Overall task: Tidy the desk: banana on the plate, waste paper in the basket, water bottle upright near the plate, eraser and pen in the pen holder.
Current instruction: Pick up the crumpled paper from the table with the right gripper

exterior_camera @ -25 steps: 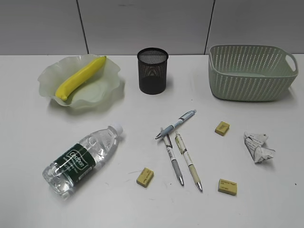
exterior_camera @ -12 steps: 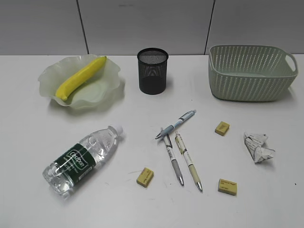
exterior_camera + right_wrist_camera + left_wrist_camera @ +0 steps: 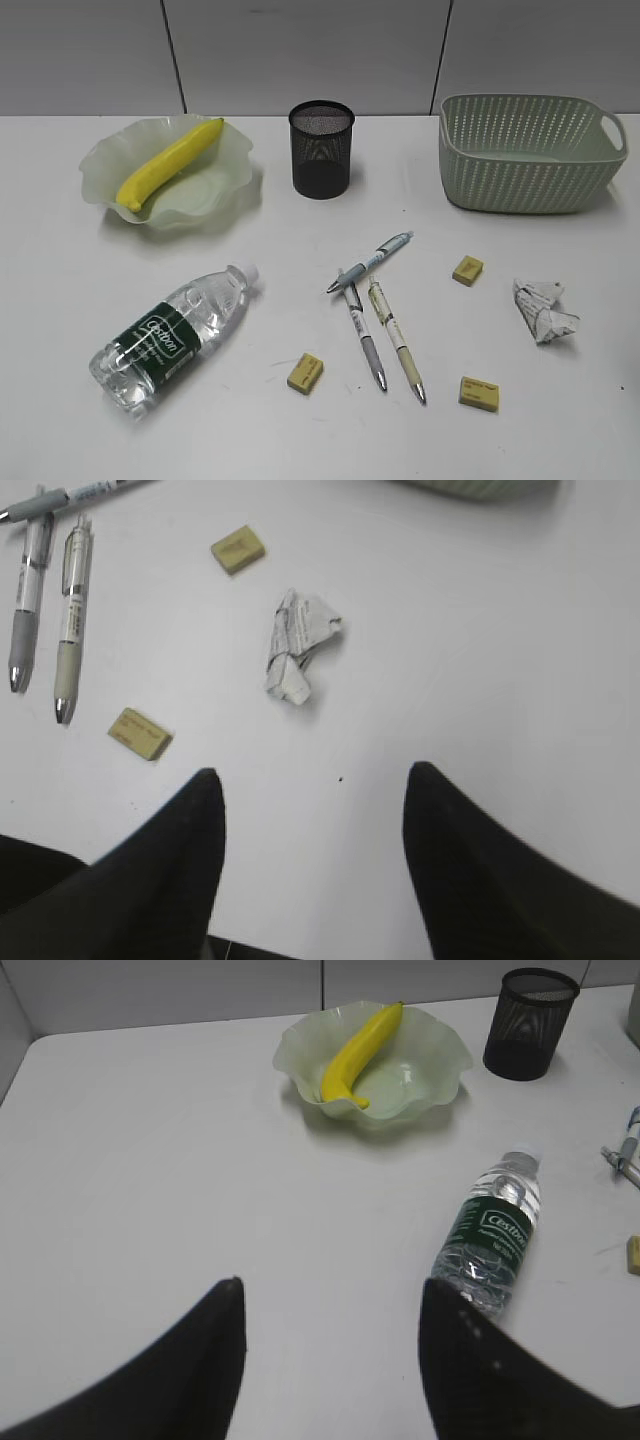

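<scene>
A yellow banana (image 3: 170, 163) lies in the pale green wavy plate (image 3: 105, 160); both show in the left wrist view, banana (image 3: 360, 1050) on plate (image 3: 440, 1070). A clear water bottle (image 3: 172, 338) with a green label lies on its side; it also shows in the left wrist view (image 3: 492, 1232). Three pens (image 3: 372, 310) lie mid-table, with three yellow erasers (image 3: 305, 372) (image 3: 467, 270) (image 3: 479, 393) around them. Crumpled paper (image 3: 543, 310) lies at the right, also in the right wrist view (image 3: 298, 645). The black mesh pen holder (image 3: 321, 148) and green basket (image 3: 530, 152) stand at the back. My left gripper (image 3: 330, 1285) and right gripper (image 3: 312, 772) are open and empty, above bare table.
The table's front edge shows dark at the bottom of the right wrist view (image 3: 240, 950). A grey panelled wall (image 3: 300, 50) runs behind the table. Neither arm shows in the exterior view.
</scene>
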`<act>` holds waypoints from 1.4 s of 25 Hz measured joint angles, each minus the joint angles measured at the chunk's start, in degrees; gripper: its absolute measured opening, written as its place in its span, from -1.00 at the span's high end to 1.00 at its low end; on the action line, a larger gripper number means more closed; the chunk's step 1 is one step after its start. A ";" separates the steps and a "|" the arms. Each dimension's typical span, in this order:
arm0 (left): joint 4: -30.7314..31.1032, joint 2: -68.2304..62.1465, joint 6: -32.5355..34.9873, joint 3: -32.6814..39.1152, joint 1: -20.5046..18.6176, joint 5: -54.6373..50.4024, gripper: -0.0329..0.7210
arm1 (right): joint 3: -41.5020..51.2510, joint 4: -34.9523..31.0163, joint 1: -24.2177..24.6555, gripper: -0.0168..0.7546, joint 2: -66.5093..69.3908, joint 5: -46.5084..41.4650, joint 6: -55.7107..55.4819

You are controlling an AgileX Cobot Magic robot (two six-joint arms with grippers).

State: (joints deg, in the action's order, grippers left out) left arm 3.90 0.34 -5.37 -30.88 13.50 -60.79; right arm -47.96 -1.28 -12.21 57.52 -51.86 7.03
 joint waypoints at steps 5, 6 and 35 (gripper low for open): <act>-0.17 0.00 0.00 0.00 0.00 0.00 -0.17 | -5.79 -2.96 -0.12 -0.37 17.87 -1.77 -0.83; -0.17 0.00 0.00 0.00 0.00 0.00 -0.17 | -6.67 -3.02 -0.13 -0.42 20.61 -1.84 -1.18; -0.24 0.00 0.11 0.00 0.00 0.00 -0.11 | -19.48 -3.55 -0.13 0.92 56.55 -0.86 -2.73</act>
State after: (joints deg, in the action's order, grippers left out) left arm 3.66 0.34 -5.26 -30.88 13.50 -60.79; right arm -67.44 -4.83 -12.34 114.07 -52.73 4.30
